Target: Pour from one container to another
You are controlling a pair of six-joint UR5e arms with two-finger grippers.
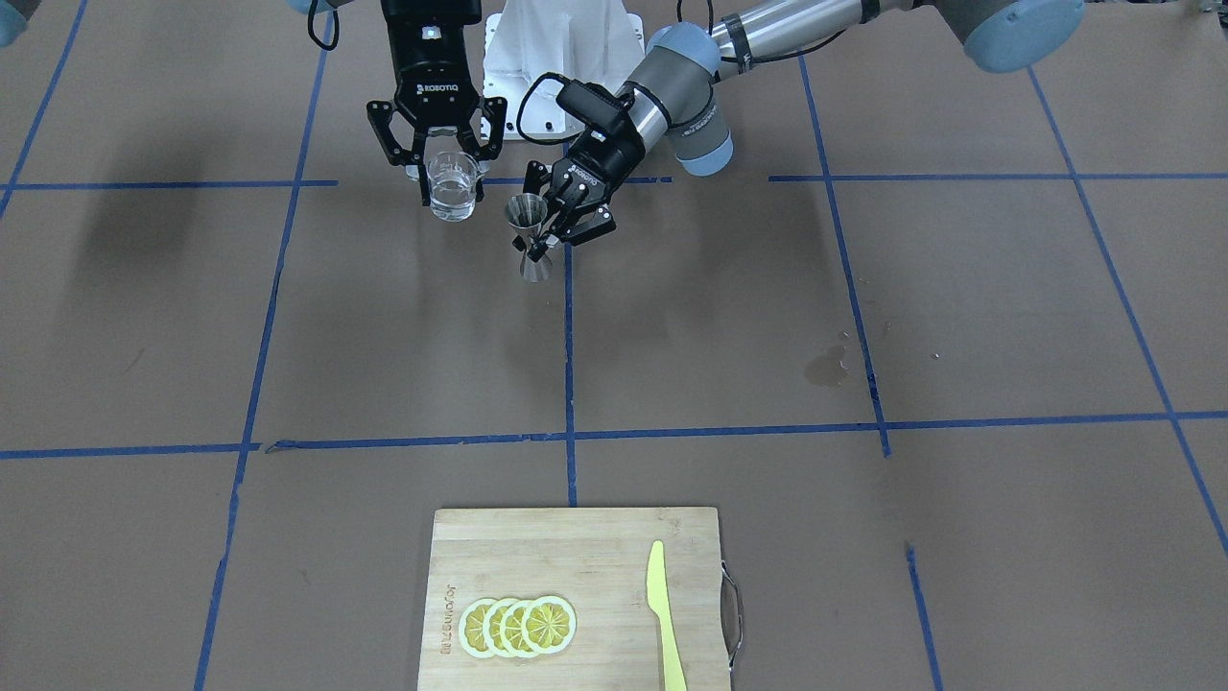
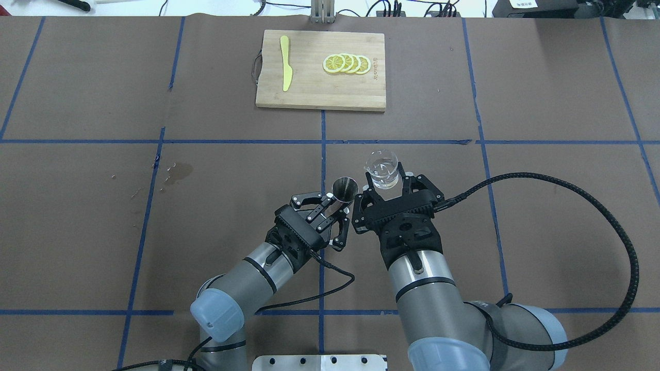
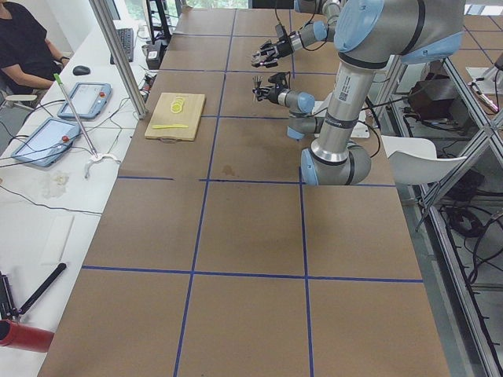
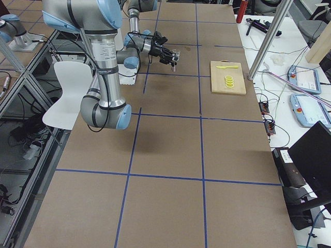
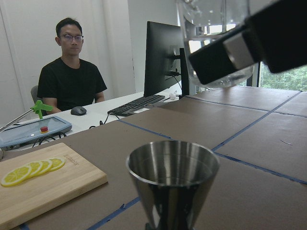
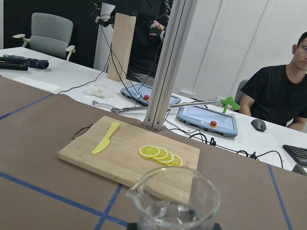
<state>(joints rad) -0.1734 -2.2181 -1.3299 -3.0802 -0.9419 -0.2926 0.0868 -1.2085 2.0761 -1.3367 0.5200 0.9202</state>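
The right gripper point(image 2: 388, 184) pinches the glass cup point(image 2: 381, 167) upright between its fingers. The left gripper point(image 2: 337, 208) clamps the steel jigger point(image 2: 345, 187) at its waist, just beside the cup. Pouring looks about to begin: the cup's spout must come over the jigger's mouth, then tilt slowly. The cup holds clear water; the jigger looks empty.
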